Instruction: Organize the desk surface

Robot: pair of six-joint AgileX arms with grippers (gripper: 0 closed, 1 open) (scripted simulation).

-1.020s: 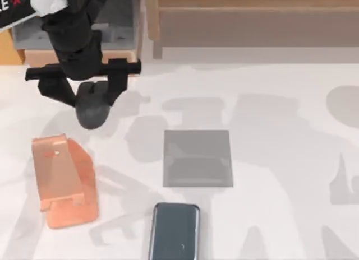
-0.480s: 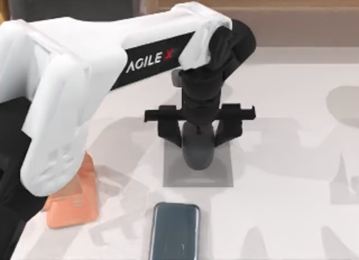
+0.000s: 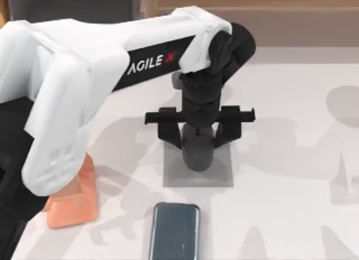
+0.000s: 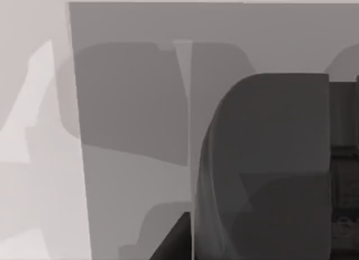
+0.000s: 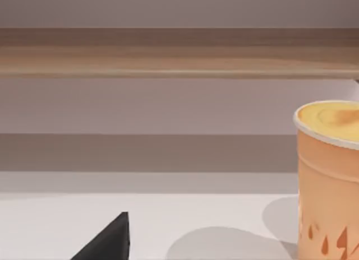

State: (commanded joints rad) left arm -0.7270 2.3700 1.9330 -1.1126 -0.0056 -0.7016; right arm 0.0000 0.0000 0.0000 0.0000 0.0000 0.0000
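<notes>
My left gripper [image 3: 197, 138] hangs over the small grey square pad [image 3: 223, 179] at the middle of the white desk surface [image 3: 291, 159]. It is shut on a dark grey mouse [image 3: 197, 154], whose lower end lies over the pad. The left wrist view shows the mouse [image 4: 269, 159] close above the pad [image 4: 129, 131], with the desk surface [image 4: 33, 159] beside it. A dark phone [image 3: 175, 229] lies at the front edge, just below the pad. An orange phone stand [image 3: 81, 207] sits at the front left, partly hidden by my left arm. A dark edge of my right gripper [image 5: 109, 240] shows low over the desk.
Light wooden shelf units [image 3: 252, 19] run along the back edge. In the right wrist view an orange paper cup [image 5: 328, 176] stands on the desk in front of a shelf [image 5: 168, 64]. Bare white tabletop spreads to the right of the pad.
My left arm swung from the back left to the middle, carrying the mouse over the grey pad. In the last half second it barely shifted.
</notes>
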